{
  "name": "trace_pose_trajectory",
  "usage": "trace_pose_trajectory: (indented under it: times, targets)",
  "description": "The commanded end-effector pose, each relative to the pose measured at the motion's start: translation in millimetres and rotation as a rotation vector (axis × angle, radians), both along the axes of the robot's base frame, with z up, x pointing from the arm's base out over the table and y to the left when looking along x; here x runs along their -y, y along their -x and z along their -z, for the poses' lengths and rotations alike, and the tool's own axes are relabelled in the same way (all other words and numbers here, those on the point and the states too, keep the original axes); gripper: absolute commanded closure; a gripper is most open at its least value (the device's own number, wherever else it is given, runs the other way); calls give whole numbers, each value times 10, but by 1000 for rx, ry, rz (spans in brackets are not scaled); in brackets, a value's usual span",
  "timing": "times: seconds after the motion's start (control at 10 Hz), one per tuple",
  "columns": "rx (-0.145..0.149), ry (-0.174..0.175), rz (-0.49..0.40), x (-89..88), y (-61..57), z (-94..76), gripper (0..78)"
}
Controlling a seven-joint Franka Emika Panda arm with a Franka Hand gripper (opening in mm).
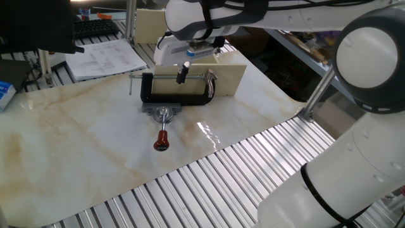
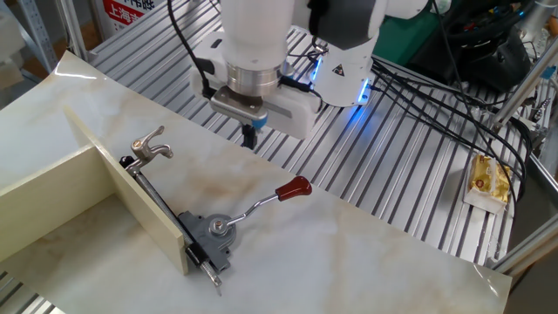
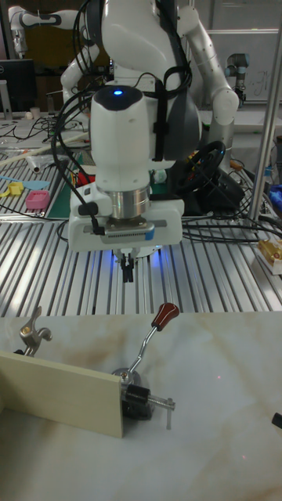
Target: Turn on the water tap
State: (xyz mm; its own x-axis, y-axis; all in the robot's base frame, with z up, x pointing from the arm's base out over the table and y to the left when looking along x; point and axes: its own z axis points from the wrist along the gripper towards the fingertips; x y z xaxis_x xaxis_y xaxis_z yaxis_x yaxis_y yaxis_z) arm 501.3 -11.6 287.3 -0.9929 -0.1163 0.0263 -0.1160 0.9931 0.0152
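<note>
The water tap is a small silver piece with a handle and a curved spout, not the grey part (image 1: 164, 113) (image 2: 215, 228) (image 3: 125, 379) with a long lever that ends in a red knob (image 1: 161, 144) (image 2: 295, 187) (image 3: 165, 314). The tap is beside a black C-clamp (image 1: 174, 89) (image 3: 135, 405) fixed to an upright cream board (image 2: 109, 170). My gripper (image 1: 183, 71) (image 2: 251, 135) (image 3: 127, 270) hangs above the table edge, apart from the tap and up-left of the red knob in the tall view. Its black fingers are shut, with nothing between them.
The silver tap sits at the clamp's far end. Ribbed metal slats (image 1: 209, 171) surround the marble top. Papers (image 1: 111, 58) and a keyboard (image 1: 95, 28) lie behind it. Cables and a snack packet (image 2: 490, 181) are off to the side.
</note>
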Motion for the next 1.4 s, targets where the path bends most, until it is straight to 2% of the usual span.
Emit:
trace_pose_trajectory:
  times: [0.1,0.2,0.9,1.4]
  targets:
    - [3,-1,-6,68,-8,32,776]
    - [3,0,15,69,-11,41,776]
    - [6,0,5,106,-17,77,776]
    - [14,1,-12,230,-12,129,776]
